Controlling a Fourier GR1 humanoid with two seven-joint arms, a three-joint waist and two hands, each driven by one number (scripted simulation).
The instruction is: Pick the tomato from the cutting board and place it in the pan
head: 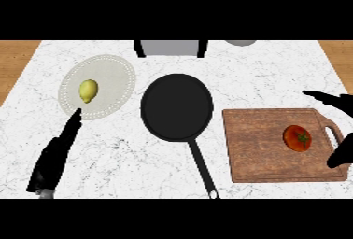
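Tomato (298, 137) on board (279, 144), right of pan (176, 106). Right hand (339, 103) spread wide beside tomato, holding nothing. Left hand (59, 151) straight, empty.

Single head view, steeply down onto counter (262, 74)

A white marble counter (262, 79) with dark veining filled most of the view. Wooden flooring (17, 56) showed beyond the counter's left and right sides. A grey box-like fixture (169, 47) sat at the counter's far edge.
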